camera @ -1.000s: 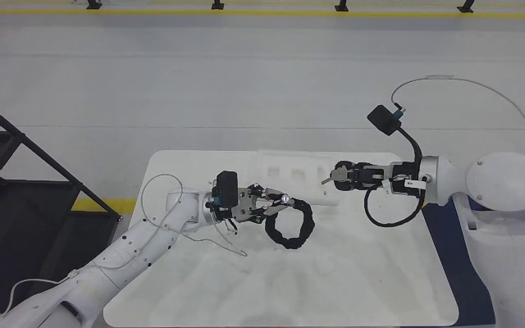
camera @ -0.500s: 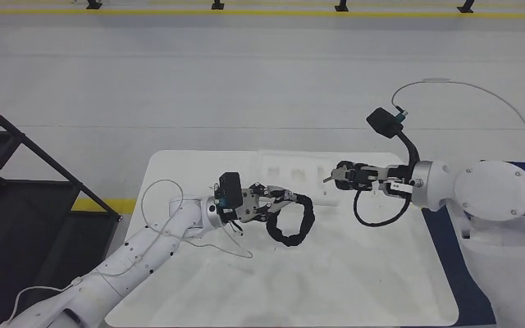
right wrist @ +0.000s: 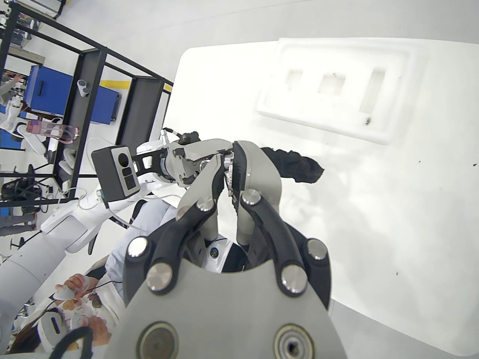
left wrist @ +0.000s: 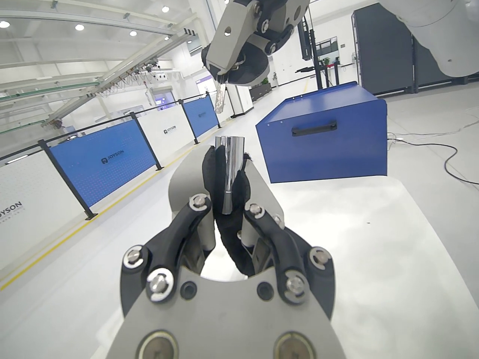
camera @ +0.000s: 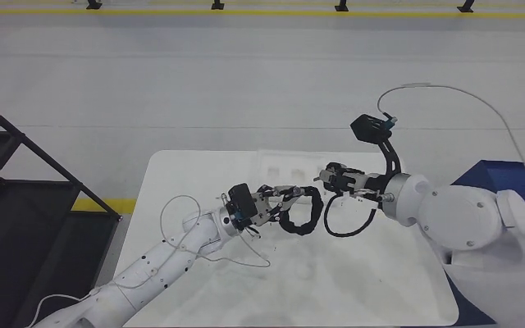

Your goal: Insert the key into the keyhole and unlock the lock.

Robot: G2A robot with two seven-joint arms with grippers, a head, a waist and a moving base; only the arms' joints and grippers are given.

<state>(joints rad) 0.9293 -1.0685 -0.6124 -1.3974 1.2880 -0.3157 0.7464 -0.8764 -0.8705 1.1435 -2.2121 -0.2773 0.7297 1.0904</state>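
Note:
My left gripper (camera: 287, 195) is shut on the lock (left wrist: 229, 166), a chrome cylinder wrapped in black, held above the white table (camera: 344, 279). Its end points toward the right gripper. The lock's black cable loop (camera: 302, 216) hangs below the fingers. My right gripper (camera: 326, 175) is shut on the key's black head (right wrist: 234, 173). In the left wrist view the right gripper (left wrist: 224, 70) sits just beyond the cylinder, and the silver key blade (left wrist: 220, 95) points at its end with a small gap between them. The keyhole itself is hidden.
A white foam tray (camera: 279, 164) with rectangular recesses lies on the table's far side, behind both grippers. A black rack (camera: 33, 205) stands off the table's left edge. A blue box (left wrist: 322, 140) sits on the floor beyond the table.
Both arms have closed in on each other. The left gripper carried the lock right and toward the tray; the right gripper brought the key left, so key and lock are now nearly touching.

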